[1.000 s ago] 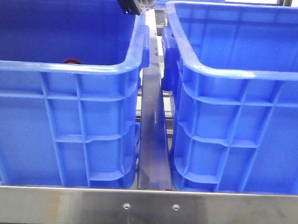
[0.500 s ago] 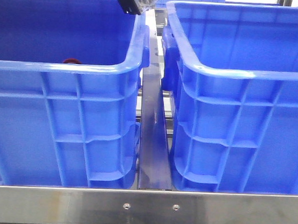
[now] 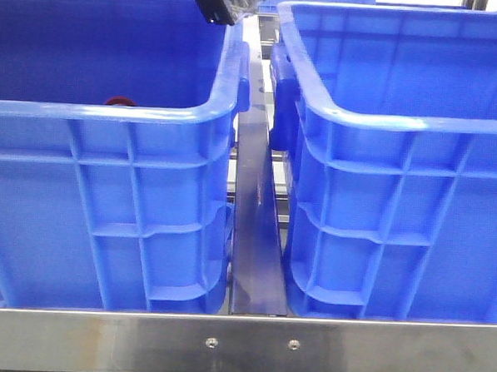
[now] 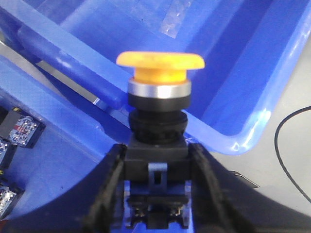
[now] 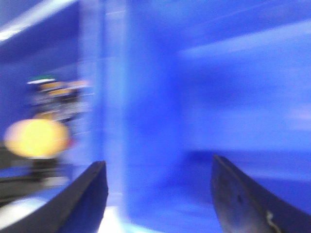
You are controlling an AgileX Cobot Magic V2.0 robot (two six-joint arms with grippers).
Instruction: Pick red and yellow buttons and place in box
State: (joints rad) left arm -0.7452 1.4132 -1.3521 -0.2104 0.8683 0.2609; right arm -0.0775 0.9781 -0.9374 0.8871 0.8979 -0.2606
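In the left wrist view my left gripper (image 4: 156, 150) is shut on the black base of the yellow button (image 4: 160, 62). It holds the button upright over a blue box (image 4: 243, 73), near its rim. In the front view two look-alike blue boxes stand side by side, the left box (image 3: 107, 187) and the right box (image 3: 398, 202). A dark red cap (image 3: 119, 102) peeks over the left box's near rim. My right gripper (image 5: 158, 167) is open and empty in front of a blue wall. That view is blurred, with a yellow blob (image 5: 36, 138) to one side.
A metal rail (image 3: 255, 228) runs between the two boxes, and a steel bar (image 3: 240, 344) crosses the front. A dark arm part (image 3: 218, 3) hangs over the left box's inner rim. Small black parts (image 4: 19, 131) lie in the box beside my left gripper.
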